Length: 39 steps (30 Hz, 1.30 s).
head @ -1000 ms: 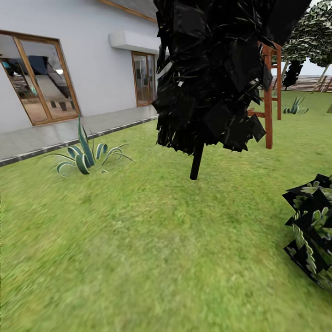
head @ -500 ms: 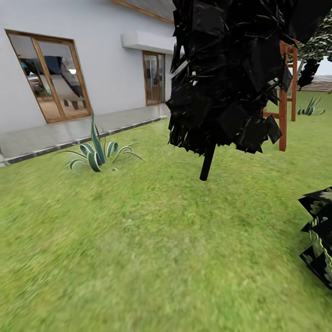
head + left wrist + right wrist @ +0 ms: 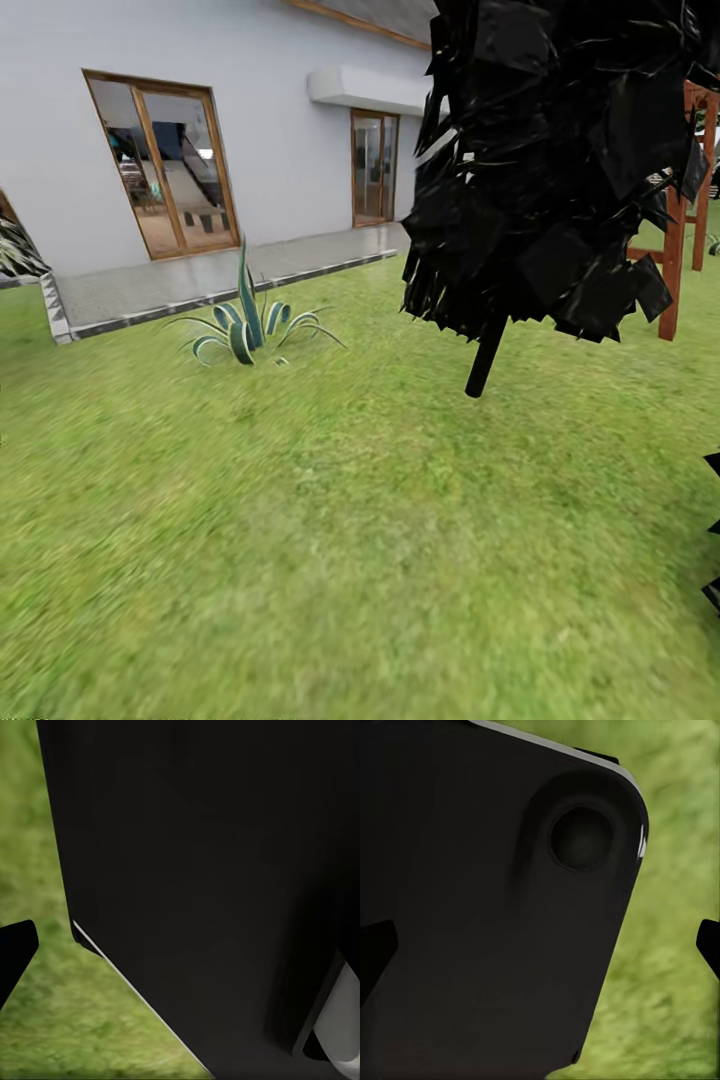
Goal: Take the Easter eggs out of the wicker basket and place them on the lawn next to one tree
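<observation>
A: Status of the head view?

B: Open lawn (image 3: 330, 560), green with yellowish patches. Landmark is the black-leaved tree (image 3: 560, 160) with a thin dark trunk (image 3: 487, 358) rooted in the grass.

A: What's around it?

B: Striped agave plant (image 3: 248, 325) well to the left of that trunk, just in front of a grey paved strip (image 3: 210, 280). Behind the strip, a white house wall (image 3: 270, 120) with 2 wood-framed glass doors (image 3: 165, 165). Reddish wooden frame (image 3: 680, 210) just behind the tree on its right. Dark foliage scraps (image 3: 712, 530) at the view edge, right of the tree and nearer the camera.

A: Tools?

B: Can't tell for either. Left wrist view has a large black body (image 3: 217, 885) up close, grass beside it, 1 dark tip (image 3: 15, 952) at the edge. Right wrist view: a black housing with a round recess (image 3: 495, 915), grass beyond, dark tips at both edges. Finger gap unreadable on both.

A: Eggs, basket?

B: Can't place them from these views. Only task items visible are the lawn and the tree.
</observation>
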### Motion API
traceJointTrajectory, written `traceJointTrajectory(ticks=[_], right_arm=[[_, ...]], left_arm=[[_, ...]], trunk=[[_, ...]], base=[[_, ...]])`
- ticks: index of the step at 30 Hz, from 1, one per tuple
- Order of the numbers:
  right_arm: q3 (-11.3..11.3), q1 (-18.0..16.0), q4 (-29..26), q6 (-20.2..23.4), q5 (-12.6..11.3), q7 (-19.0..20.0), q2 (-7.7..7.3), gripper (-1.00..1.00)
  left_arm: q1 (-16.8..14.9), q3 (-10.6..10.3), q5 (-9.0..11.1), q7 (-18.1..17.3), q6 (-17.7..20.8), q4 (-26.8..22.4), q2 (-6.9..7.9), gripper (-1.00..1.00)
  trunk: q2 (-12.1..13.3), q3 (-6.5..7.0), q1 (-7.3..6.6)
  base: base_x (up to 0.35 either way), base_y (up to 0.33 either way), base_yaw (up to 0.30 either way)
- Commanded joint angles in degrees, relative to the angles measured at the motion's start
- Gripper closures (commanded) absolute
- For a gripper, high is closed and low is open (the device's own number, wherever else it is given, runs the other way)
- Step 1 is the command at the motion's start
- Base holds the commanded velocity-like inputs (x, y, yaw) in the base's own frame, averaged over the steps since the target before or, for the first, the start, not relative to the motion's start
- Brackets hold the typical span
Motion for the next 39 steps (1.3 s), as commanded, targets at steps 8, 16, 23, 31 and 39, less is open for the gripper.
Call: traceJointTrajectory(ticks=[8, 16, 23, 31, 39], right_arm=[[0.2, 0.0, 0.0, -0.3, 0.1, -0.1, 0.18, -1.00], [0.2, 0.0, 0.0, -0.3, 0.2, -0.1, 0.19, -1.00], [0.2, 0.0, 0.0, -0.3, 0.2, -0.1, 0.19, -1.00], [0.2, 0.0, 0.0, -0.3, 0.2, -0.1, 0.19, -1.00], [0.2, 0.0, 0.0, -0.3, 0.1, -0.1, 0.19, -1.00]], left_arm=[[0.0, 0.0, 0.1, 0.0, -0.1, 0.0, -0.01, -1.00], [0.0, 0.0, 0.1, 0.0, -0.1, 0.0, -0.03, -1.00], [0.0, 0.1, 0.1, 0.3, -0.1, 0.0, -0.09, -1.00], [0.0, 0.8, 0.1, 0.5, -0.1, 0.0, -0.10, -1.00], [0.0, 0.8, 0.1, 0.5, -0.1, 0.0, -0.10, -1.00]], trunk=[[0.0, -0.04, 0.00], [0.0, -0.04, 0.00], [0.0, -0.04, 0.00], [0.0, -0.04, 0.00], [0.0, -0.04, 0.00]], base=[[0.000, 0.000, 0.132], [0.009, 0.000, 0.286], [0.176, 0.000, 0.288], [0.339, 0.000, 0.287], [0.340, 0.000, 0.103]])
